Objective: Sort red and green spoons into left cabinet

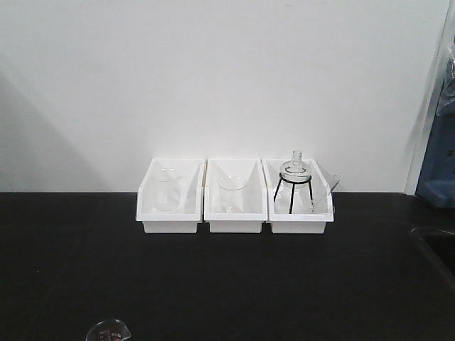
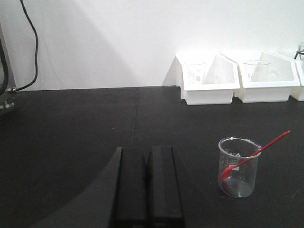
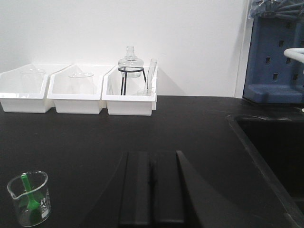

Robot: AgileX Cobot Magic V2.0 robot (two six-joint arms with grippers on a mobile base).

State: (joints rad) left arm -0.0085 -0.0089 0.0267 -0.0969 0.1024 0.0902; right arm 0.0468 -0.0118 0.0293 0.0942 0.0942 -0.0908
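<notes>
Since each spoon stands bowl-down in a glass, it stays easy to find: the red spoon (image 2: 256, 152) leans in a beaker (image 2: 239, 183) ahead-right of the left gripper (image 2: 145, 156), and the green spoon (image 3: 27, 191) sits in a second beaker (image 3: 42, 209) left of the right gripper (image 3: 151, 159). Both grippers are pressed together and hold nothing. I judge sorting has not begun. The left cabinet is in view.

We note the left gripper (image 2: 145, 151) and right gripper (image 3: 152, 154) are cut off by the lower edge behind their fingers. Far ahead-right of the left gripper, a white bin (image 2: 300, 86) runs off frame. Front view: a beaker (image 1: 106, 331) shows its rim only, print unreadable. Ahead-right of the right gripper, the blue rack (image 3: 273, 57) is cropped.
</notes>
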